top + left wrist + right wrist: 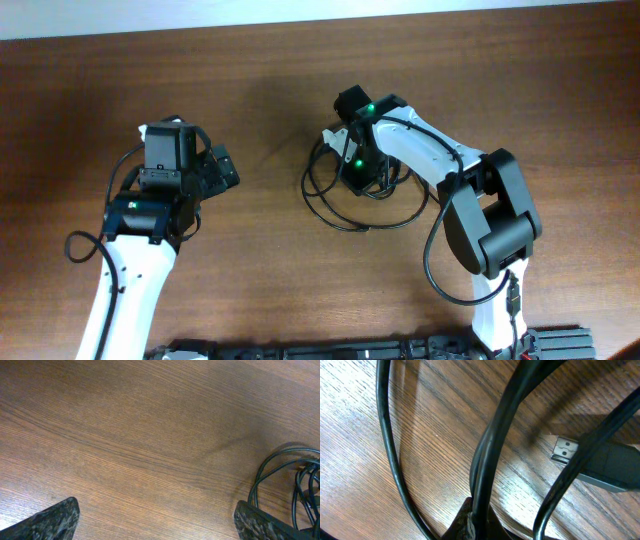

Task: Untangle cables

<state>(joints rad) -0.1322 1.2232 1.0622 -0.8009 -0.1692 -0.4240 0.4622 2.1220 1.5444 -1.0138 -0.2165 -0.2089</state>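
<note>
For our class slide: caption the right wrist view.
Right gripper shut on black cables over a wooden table, USB plug nearby.

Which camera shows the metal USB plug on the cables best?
Right wrist: the USB plug lies close and sharp among the cables. Overhead and left wrist show only distant cable loops; no plug can be made out.

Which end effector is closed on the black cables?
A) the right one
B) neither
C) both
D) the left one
A: in the right wrist view the right end effector pinches strands of the cables between its fingertips, while the left end effector stands wide open over the table, holding nothing.
</note>
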